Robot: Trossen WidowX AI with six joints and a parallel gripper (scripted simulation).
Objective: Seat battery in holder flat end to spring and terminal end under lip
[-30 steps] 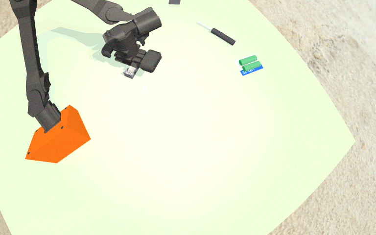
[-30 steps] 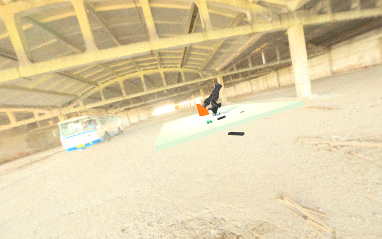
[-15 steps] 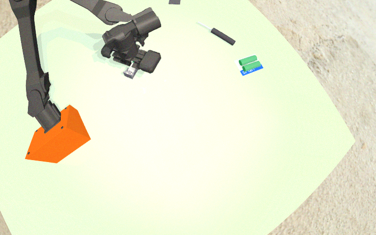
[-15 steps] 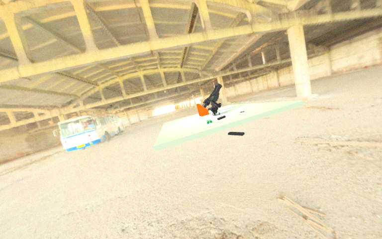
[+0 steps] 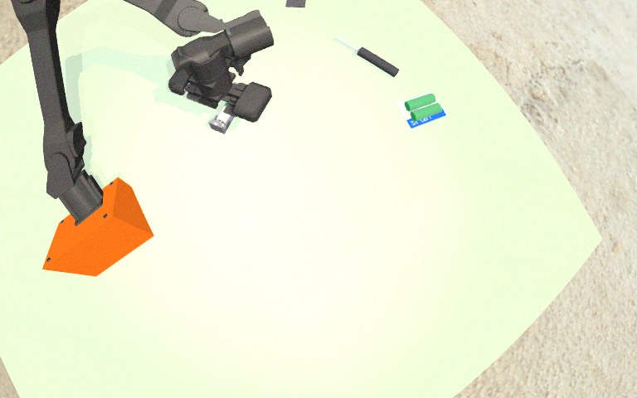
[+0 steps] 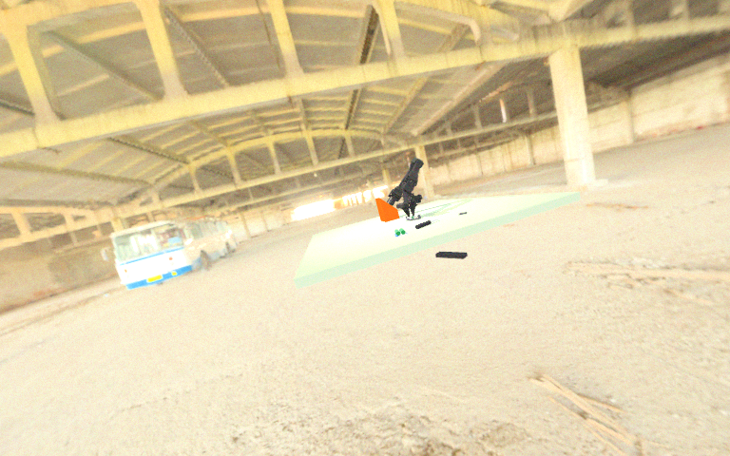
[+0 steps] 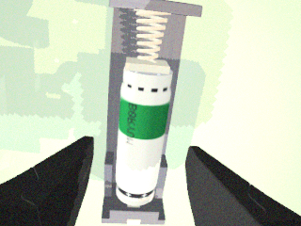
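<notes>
The battery [image 7: 143, 155], white with a green band, lies lengthwise in the grey holder [image 7: 178, 42] [image 5: 220, 125]. Its flat end is at a pale block in front of the spring [image 7: 151, 35] at the top of the wrist view. Its terminal end is at the holder's low end wall at the bottom; whether it is under the lip I cannot tell. It looks nearly in line with the holder, perhaps slightly slanted. My gripper [image 7: 140, 151] is open, one finger on each side of the battery, with gaps showing. In the top view the gripper hides most of the battery.
A second arm with an orange block [image 5: 98, 235] [image 6: 387, 210] stands at the left. A black-handled screwdriver [image 5: 377, 61] [image 6: 423, 224] and a card with two green cylinders [image 5: 426, 112] lie to the right of the holder. A dark piece [image 5: 295, 2] shows at the top edge.
</notes>
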